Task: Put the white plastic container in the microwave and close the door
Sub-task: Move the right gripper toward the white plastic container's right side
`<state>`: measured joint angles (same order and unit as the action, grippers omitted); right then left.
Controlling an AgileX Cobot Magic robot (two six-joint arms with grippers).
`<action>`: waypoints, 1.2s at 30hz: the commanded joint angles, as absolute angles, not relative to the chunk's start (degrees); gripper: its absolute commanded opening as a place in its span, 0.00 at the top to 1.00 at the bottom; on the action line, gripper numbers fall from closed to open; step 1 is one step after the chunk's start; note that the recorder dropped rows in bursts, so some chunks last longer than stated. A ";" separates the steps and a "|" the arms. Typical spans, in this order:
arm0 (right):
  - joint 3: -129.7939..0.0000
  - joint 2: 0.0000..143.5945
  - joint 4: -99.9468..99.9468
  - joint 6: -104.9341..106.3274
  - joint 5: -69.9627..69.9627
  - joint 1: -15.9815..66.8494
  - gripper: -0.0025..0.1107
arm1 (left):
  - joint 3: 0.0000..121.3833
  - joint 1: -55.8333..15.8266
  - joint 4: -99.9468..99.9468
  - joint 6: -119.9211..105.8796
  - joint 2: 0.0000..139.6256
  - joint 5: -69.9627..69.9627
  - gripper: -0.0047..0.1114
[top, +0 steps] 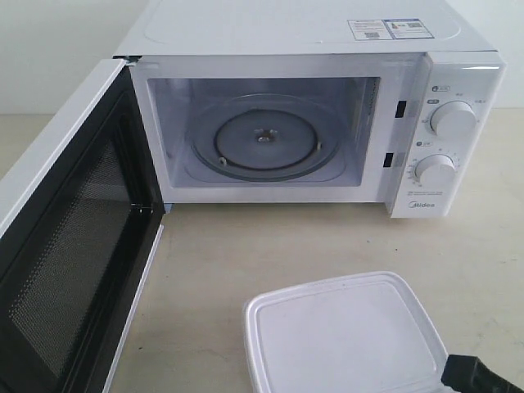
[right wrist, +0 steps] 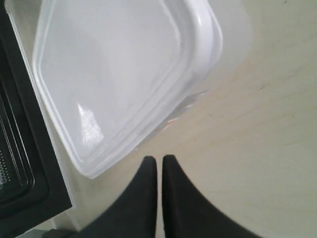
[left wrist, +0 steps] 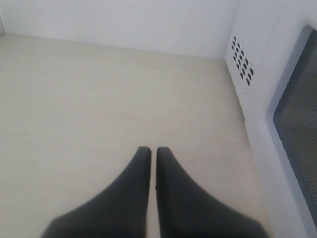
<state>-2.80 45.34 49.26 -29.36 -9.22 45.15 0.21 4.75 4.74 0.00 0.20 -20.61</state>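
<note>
The white plastic container [top: 344, 336] sits lid-up on the table in front of the microwave [top: 303, 123], towards the right. The door [top: 65, 246] stands swung wide open to the left, black mesh inner side showing. The cavity holds only the glass turntable [top: 264, 139]. My right gripper [top: 467, 372] is shut and empty, its tip at the container's near right corner. In the right wrist view this right gripper [right wrist: 159, 158] hangs just off a corner of the container [right wrist: 124, 74]. My left gripper [left wrist: 153, 148] is shut over bare table beside the microwave's vented side [left wrist: 241, 62].
The open door [right wrist: 20, 148] lies close to the container's left side and takes up the left part of the table. Two dials [top: 453, 119] sit on the microwave's right panel. A white wall stands behind. Pale tabletop [top: 246, 254] lies between container and cavity.
</note>
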 commanded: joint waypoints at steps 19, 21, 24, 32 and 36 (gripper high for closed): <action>-7.00 62.31 52.08 -30.24 27.99 45.16 0.98 | 0.00 4.61 5.12 0.00 0.00 -20.41 0.92; -7.00 62.59 52.08 -29.89 31.28 45.16 0.98 | 0.00 4.61 5.12 0.00 0.00 -20.41 0.92; -7.00 61.72 49.08 -29.60 24.13 45.16 0.98 | 0.00 4.61 5.12 0.00 0.00 -20.41 0.92; -7.00 58.08 44.84 -29.13 -5.95 45.16 0.98 | 0.00 4.61 5.12 0.00 0.00 -20.41 0.92; -7.00 57.43 44.30 -26.74 -4.48 45.16 0.98 | 0.00 4.61 5.12 0.00 0.00 -20.41 0.92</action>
